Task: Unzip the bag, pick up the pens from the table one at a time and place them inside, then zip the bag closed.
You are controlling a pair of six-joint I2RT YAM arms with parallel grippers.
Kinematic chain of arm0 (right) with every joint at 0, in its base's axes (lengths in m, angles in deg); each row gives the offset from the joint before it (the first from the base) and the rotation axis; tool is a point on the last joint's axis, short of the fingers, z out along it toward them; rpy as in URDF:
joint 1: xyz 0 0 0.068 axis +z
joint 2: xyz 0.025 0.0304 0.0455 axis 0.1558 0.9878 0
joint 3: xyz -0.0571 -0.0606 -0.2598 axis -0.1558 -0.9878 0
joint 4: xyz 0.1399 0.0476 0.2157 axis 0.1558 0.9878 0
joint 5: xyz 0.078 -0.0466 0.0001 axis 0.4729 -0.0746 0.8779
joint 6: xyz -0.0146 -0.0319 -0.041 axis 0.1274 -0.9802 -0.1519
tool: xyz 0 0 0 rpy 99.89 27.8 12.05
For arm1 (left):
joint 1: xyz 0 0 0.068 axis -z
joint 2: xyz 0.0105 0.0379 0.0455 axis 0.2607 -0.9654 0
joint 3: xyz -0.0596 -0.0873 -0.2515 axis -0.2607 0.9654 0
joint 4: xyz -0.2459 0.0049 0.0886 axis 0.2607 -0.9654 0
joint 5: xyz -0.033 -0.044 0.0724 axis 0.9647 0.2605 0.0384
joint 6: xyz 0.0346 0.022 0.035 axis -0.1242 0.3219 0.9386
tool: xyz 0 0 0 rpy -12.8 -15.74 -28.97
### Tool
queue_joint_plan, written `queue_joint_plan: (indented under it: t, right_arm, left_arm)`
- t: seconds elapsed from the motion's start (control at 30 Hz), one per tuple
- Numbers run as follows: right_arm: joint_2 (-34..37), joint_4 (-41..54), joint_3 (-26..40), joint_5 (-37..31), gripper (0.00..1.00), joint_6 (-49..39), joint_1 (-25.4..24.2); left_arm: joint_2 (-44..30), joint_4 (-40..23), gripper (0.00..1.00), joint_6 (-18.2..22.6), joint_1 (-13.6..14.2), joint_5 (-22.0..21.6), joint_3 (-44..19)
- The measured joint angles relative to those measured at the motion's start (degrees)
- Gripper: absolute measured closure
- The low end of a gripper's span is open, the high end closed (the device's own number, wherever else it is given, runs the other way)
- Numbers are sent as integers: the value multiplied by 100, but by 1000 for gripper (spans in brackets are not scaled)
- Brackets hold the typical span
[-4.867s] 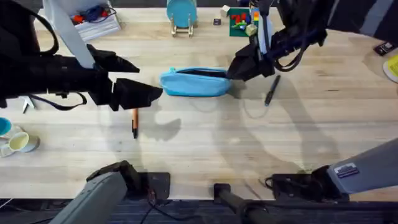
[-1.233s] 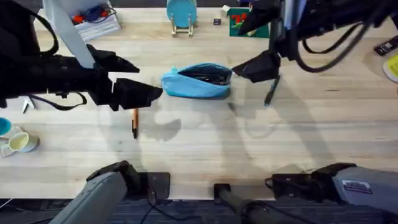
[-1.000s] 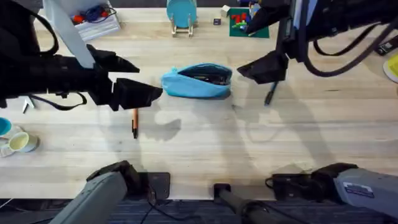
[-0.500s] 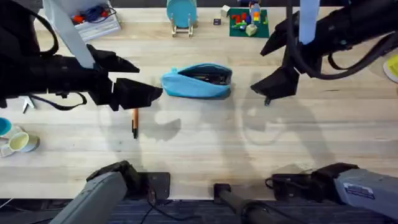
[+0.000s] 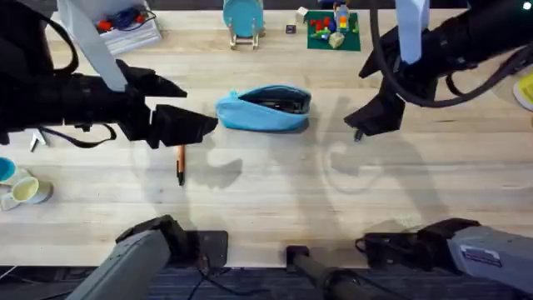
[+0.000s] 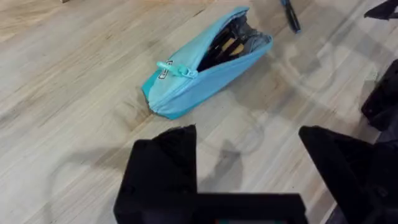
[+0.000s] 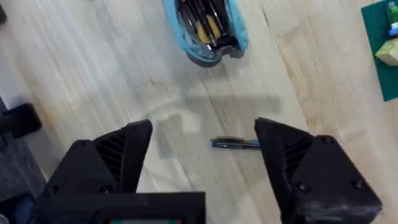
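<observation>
Overhead first: right gripper [image 5: 364, 127] now hangs directly over the dark pen [image 5: 358, 134], farther from the bag [image 5: 264, 108] than half a second ago, when it was already drifting away from the pouch's unzipped end; only the pen's lower tip shows beneath the black fingers, whose spread I cannot tell from here. The bag lies where it did, its zipper open along the top with dark contents visible, well apart from the right gripper and just beyond the left gripper [image 5: 196, 125], which has not moved across these moments. The orange pen [image 5: 180, 163] lies on the table [image 5: 275, 192] close below the left gripper's fingertips, unchanged. From the left wrist, the left gripper [image 6: 249, 165] stands wide and empty, with the bag [image 6: 205, 65] ahead of its fingers, its mouth gaping at the far end and the zipper pull [image 6: 171, 66] resting partway along. From the right wrist, the right gripper [image 7: 205, 140] is spread wide, holding nothing, and the dark pen [image 7: 235, 144] lies on the planks between its two fingers, the open bag [image 7: 208, 31] farther ahead.
</observation>
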Motion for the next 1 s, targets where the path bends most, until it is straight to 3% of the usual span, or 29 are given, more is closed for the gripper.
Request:
queue_joint_plan:
  t: [0.67, 1.0]
  right_arm:
    - [0, 0, 0, -29, 3, 55, 0]
    - [-2, -48, 0, -31, 3, 1537, 0]
  left_arm:
    - [0, 0, 7, 0, 0, 0, 0]
    - [0, 0, 6, 0, 0, 0, 0]
